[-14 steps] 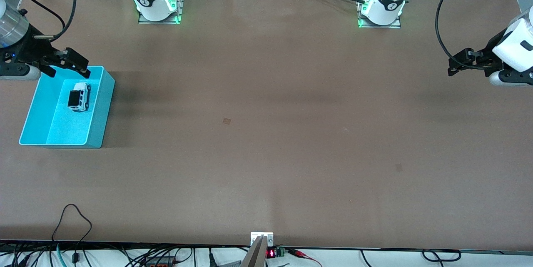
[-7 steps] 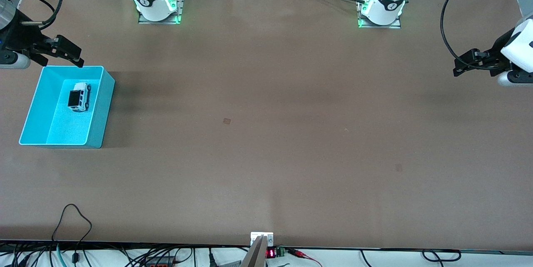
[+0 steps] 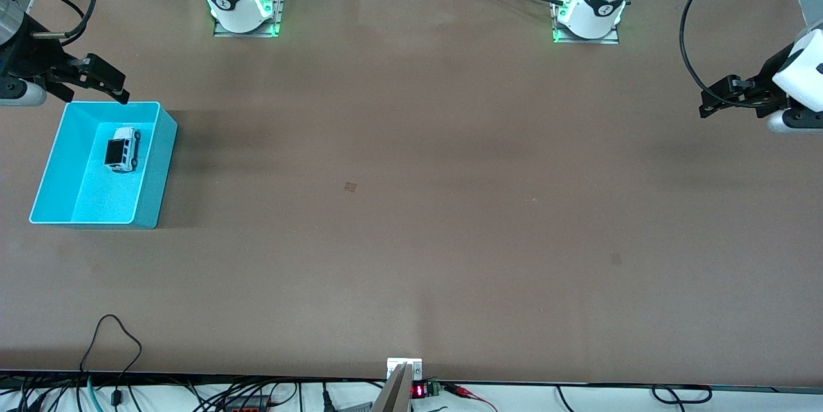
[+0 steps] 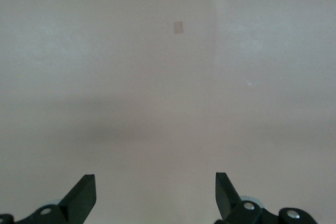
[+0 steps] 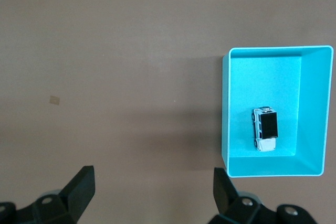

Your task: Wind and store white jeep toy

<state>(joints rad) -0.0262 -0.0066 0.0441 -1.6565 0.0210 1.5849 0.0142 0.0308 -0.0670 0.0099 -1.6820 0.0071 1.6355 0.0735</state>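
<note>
Turquoise plastic marks the one bin on the brown surface, sitting at the right arm's end. Inside it lies the single jeep, wheels down on the bin floor, in the half of the bin farther from the front camera and apart from the walls. That placement suggests the storing step is already done: the toy is in its container and nothing grips it.

Above the bin's farther edge, just off its corner, hangs the right end effector, fingers spread wide and empty. Its wrist view looks straight down on the bin and the jeep, with both fingertips showing well apart at the picture's edge. I judge the arm is clear of the bin because it has nothing left to carry; open fingers up in the air fit a release rather than a reach.

Across the middle, the surface carries only a small dark patch and nothing to handle.

At the left arm's end the left end effector hangs over bare surface, also spread and empty, and this arm waits. Its wrist view shows just the surface and the same little patch.

Count: one bin, one jeep, two arms, two end effectors, both open, neither holding anything.
</note>
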